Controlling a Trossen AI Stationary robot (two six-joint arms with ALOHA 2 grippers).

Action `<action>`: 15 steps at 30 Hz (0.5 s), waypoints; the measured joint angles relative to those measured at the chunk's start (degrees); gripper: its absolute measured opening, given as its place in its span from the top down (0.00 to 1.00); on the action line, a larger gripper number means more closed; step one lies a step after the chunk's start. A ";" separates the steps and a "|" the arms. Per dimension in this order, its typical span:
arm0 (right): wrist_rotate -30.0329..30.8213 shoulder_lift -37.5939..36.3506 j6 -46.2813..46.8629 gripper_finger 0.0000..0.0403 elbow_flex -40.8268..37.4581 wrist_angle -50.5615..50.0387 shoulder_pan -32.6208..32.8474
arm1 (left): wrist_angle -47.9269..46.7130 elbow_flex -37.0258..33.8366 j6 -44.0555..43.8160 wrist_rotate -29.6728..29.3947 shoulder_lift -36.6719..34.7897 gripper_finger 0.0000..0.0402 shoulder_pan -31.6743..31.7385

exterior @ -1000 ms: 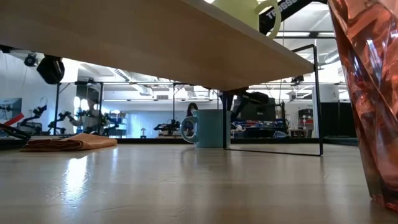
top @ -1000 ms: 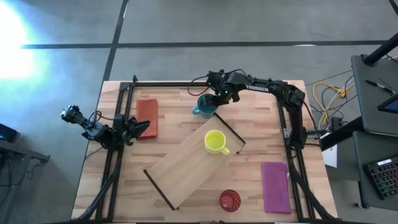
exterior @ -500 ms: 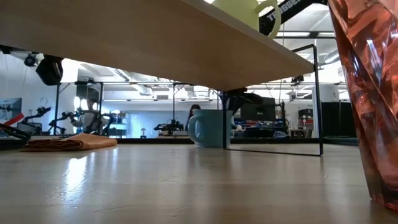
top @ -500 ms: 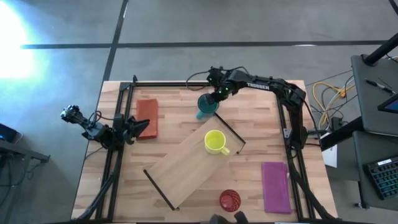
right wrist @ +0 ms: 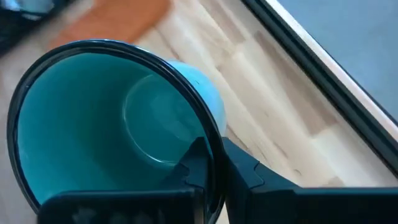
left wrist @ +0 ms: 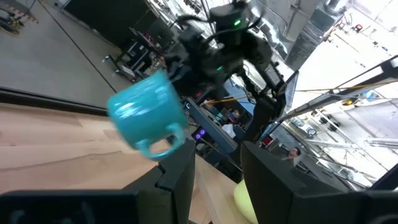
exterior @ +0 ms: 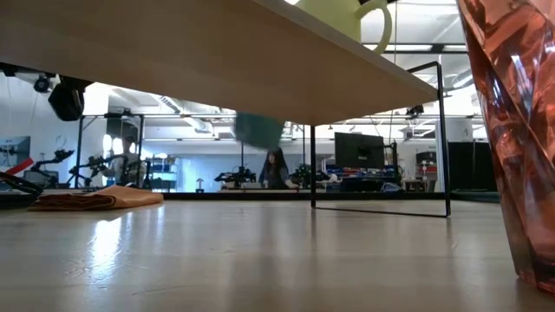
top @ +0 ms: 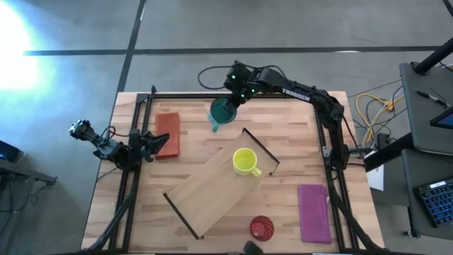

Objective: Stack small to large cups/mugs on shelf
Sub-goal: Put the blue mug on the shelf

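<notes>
Right gripper (top: 228,106): clamped on the rim of the teal mug (top: 221,112), one finger inside the wall and one outside, holding it in the air over the table's far edge.
Teal mug: lifted clear of the tabletop, tilted.
Yellow mug (top: 245,161): standing on the shelf (top: 212,188).
Red cup (top: 261,228): on the table near the shelf's near end.
Left gripper (top: 160,144): waits at the left beside the orange cloth (top: 168,133), fingers apart, holding nothing.

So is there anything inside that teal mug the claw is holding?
No. The right wrist view looks straight into the teal mug and shows only its bare bottom. The right claw grips the rim, its inner finger covering a thin strip of the wall.
</notes>
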 joint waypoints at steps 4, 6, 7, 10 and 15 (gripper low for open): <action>-0.42 2.90 -2.14 0.96 10.43 -6.73 2.60 | 0.05 -0.01 0.00 -0.09 -0.02 0.71 0.01; -2.45 4.85 -2.17 0.96 16.34 -9.36 3.95 | 0.03 -0.01 -0.02 -0.09 -0.02 0.71 -0.01; -3.51 5.88 -2.30 0.96 19.40 -11.37 4.81 | 0.05 0.01 0.00 -0.11 -0.02 0.71 0.01; -9.06 4.27 -4.53 0.96 17.54 -10.78 7.57 | 0.02 0.00 -0.01 -0.08 -0.04 0.71 0.00; -11.61 4.01 -9.15 0.96 16.85 -13.48 13.62 | -0.10 0.01 -0.02 -0.17 0.02 0.71 0.01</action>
